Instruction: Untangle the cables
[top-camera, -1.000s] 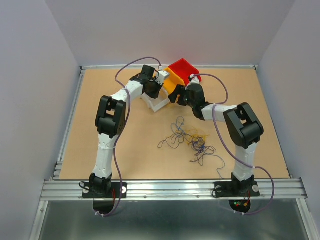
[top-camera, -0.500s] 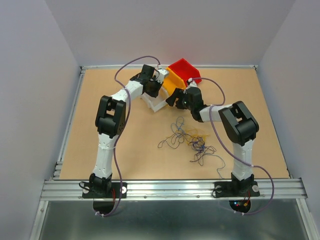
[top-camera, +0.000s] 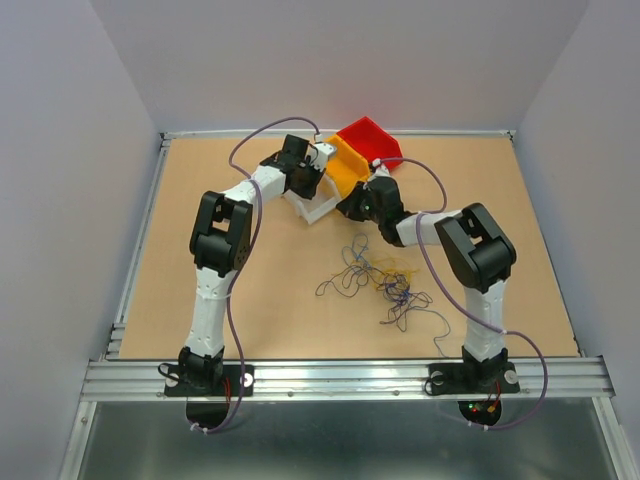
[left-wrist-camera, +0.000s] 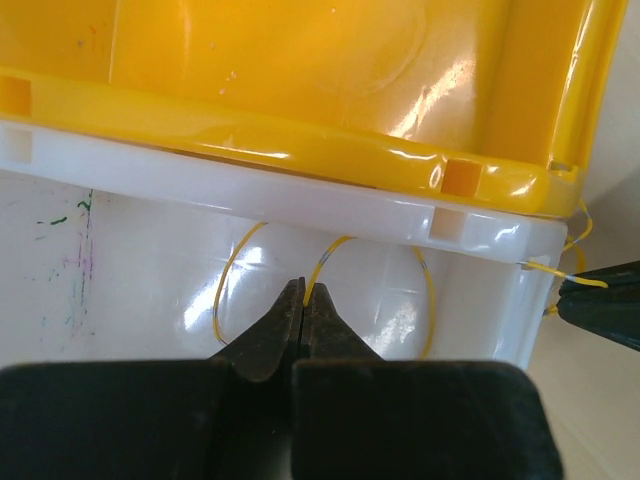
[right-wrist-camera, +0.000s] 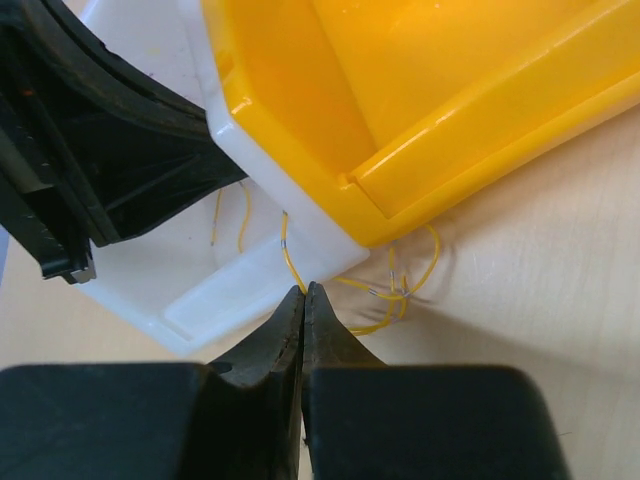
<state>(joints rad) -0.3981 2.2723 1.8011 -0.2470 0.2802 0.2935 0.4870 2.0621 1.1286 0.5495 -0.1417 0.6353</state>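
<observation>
The cables (top-camera: 385, 280) lie as a loose tangle of thin yellow, blue and dark wires in the middle of the table. One yellow wire (left-wrist-camera: 318, 268) curls inside the white bin (left-wrist-camera: 130, 250), and my left gripper (left-wrist-camera: 303, 290) is shut on it. The same kind of yellow wire (right-wrist-camera: 286, 256) runs over the white bin's rim (right-wrist-camera: 180, 290), and my right gripper (right-wrist-camera: 304, 290) is shut on it at the bin's corner. More yellow loops (right-wrist-camera: 415, 290) rest on the table beside the yellow bin (right-wrist-camera: 400, 80). From above, both the left gripper (top-camera: 312, 183) and the right gripper (top-camera: 347, 208) meet at the white bin (top-camera: 310, 208).
Three nested bins stand at the back centre: white, then yellow (top-camera: 340, 165), then red (top-camera: 370, 135). The right gripper's dark tip (left-wrist-camera: 600, 305) shows at the white bin's corner in the left wrist view. Metal rails border the table's left edge (top-camera: 135, 260) and front edge.
My right gripper has moved left to the white bin's corner and shut on the yellow wire. The left gripper has stayed shut at the bin.
</observation>
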